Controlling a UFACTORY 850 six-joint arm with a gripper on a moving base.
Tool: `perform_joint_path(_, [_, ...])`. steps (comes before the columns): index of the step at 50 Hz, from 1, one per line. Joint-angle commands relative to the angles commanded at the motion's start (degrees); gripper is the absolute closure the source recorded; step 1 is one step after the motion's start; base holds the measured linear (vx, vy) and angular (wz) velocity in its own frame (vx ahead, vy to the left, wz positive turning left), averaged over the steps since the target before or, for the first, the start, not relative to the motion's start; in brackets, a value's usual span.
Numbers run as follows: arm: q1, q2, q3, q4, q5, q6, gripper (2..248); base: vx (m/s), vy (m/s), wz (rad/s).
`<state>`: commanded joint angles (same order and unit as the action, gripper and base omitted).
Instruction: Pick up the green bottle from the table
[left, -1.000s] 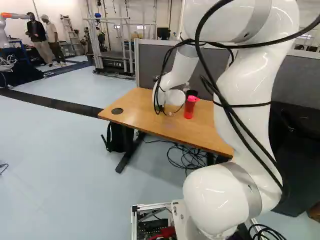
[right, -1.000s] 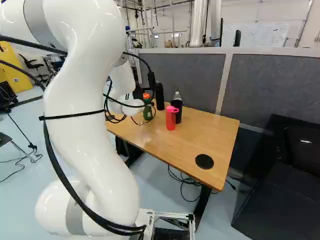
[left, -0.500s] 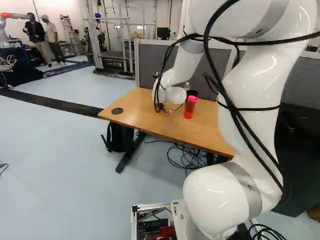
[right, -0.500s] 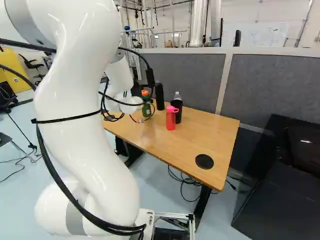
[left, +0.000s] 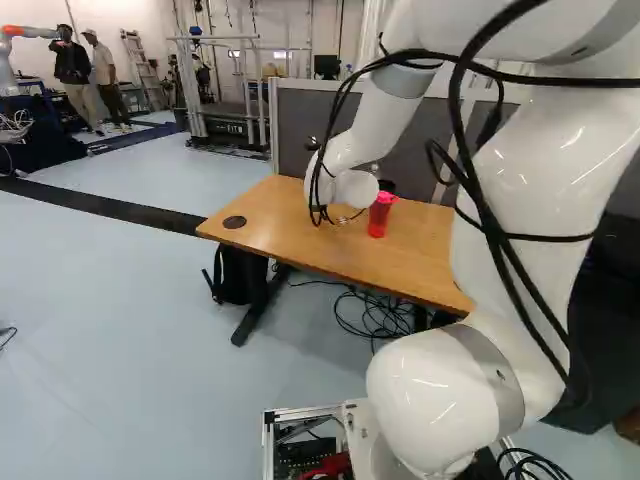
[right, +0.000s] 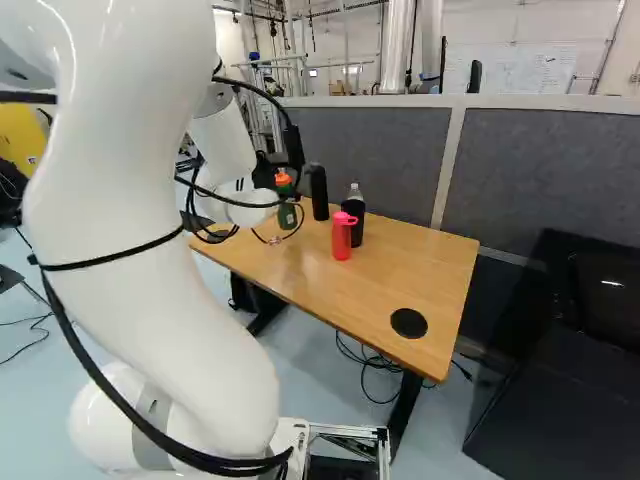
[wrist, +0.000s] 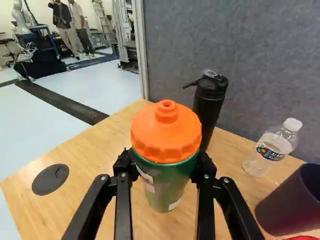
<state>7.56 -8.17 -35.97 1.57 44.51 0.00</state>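
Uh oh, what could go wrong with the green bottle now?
The gripper has the green bottle up near its orange lid, so the bottom might swing, or the bottle might slip and drop.

The tall black bottle is close behind, so a sideways bump could knock it over.

Black cables hang in loops on the arm and might catch on something.

Glossy white all over, this arm (left: 540, 190), fat rounded tubes swelling into bulbous joints, and look, smooth grey bands (left: 495, 375) ringing them! Black cables (left: 456, 100) loop along the outside, a thin black strap (left: 560, 238) round the white. At the far end, a matte black gripper (right: 266, 172): slim, jointed linkages, small silvery screws (wrist: 226, 180) dotting them.
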Motion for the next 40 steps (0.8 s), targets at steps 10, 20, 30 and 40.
perform_joint_path(10, [0.4,3.2,2.1,0.0,0.0,0.0,134,0.0,0.0,0.0])
perform_joint_path(20, [0.8,5.4,4.1,0.0,0.0,0.0,134,0.0,0.0,0.0])
perform_joint_path(30, [1.0,6.5,5.2,0.0,0.0,0.0,134,0.0,0.0,0.0])
perform_joint_path(40, [0.8,6.9,5.8,0.0,0.1,0.0,134,0.0,0.0,0.0])
